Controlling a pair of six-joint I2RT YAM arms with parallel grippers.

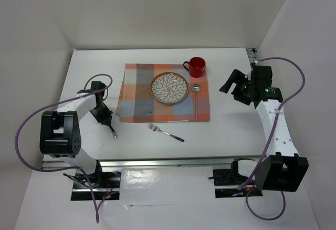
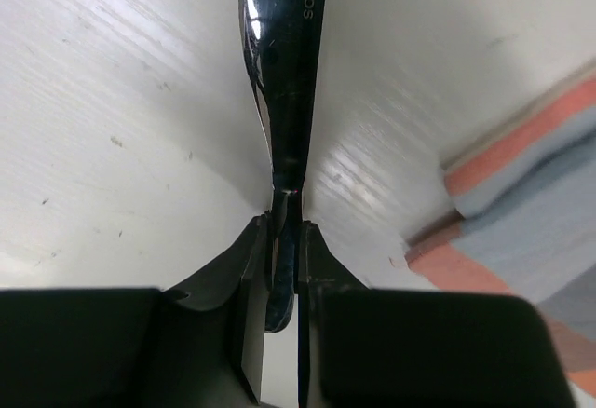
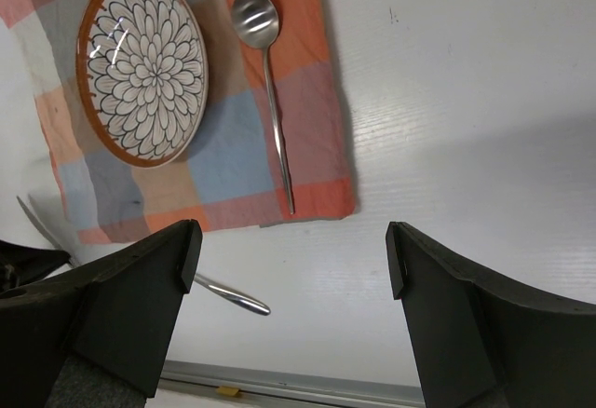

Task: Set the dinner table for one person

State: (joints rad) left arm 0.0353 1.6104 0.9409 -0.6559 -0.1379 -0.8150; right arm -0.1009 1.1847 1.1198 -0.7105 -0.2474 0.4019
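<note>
The white worktop (image 1: 231, 130) spans the space between plain white walls (image 1: 157, 9). A checked placemat (image 1: 137, 106) near its middle carries a plate (image 1: 169, 88) and spoon (image 1: 196, 96). Near the left edge, the left hand (image 1: 106, 117) pinches a knife (image 2: 289, 73). The right hand (image 3: 293, 259) gapes wide, holding nothing.

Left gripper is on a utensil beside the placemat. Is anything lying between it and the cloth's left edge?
Nothing visible. Only bare dinner table separates the left gripper and its utensil from the placemat. The fork lies off that path, in front of the near edge.
</note>
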